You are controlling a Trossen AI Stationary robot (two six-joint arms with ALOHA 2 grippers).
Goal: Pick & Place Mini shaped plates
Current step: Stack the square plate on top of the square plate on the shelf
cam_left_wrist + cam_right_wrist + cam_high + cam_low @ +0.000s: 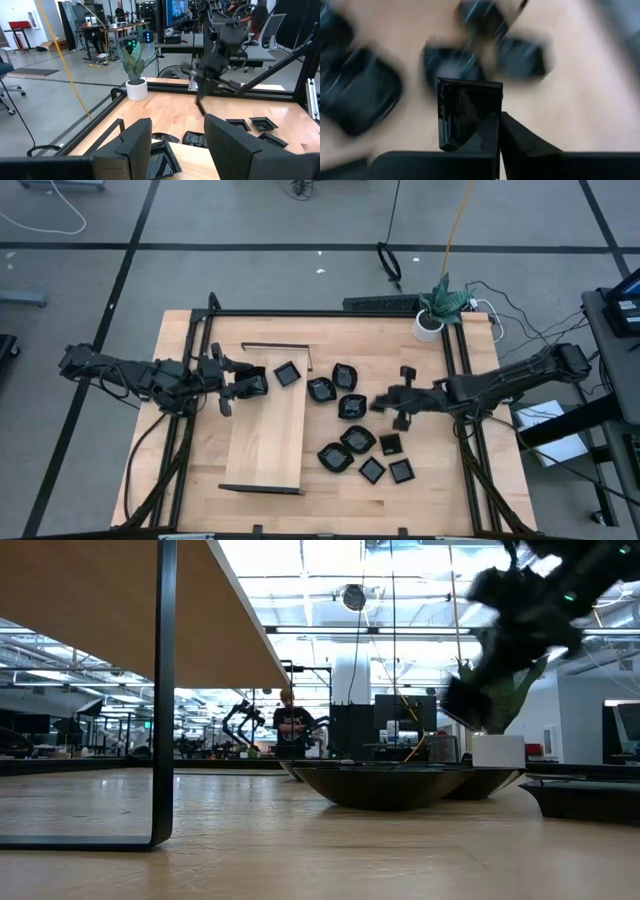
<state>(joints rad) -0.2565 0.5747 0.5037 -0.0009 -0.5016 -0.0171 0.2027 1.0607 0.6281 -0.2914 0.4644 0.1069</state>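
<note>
Several small glossy black plates [352,407] lie on the table to the right of a long pale wooden board [265,430]. One more square plate [287,373] rests on the board's far end. My right gripper [388,402] hangs above the cluster, shut on a square black plate [467,112]. My left gripper [177,150] stands open over the board's far left part. It points level at the plate on the board [161,162] and has nothing between its fingers. My right gripper pinches the square plate by one side of its rim [490,122], near a corner, between its two fingers [517,135]. Only the finger ends are on it. The plate is lifted clear of the table and stands on edge, its hollow side turned toward the wrist camera.
A black frame [455,360] runs round the table. A potted plant in a white pot [432,318] stands at the far right corner. In the low view the board is raised on a black leg [165,690]. There is bare wood along the near edge and at the far middle.
</note>
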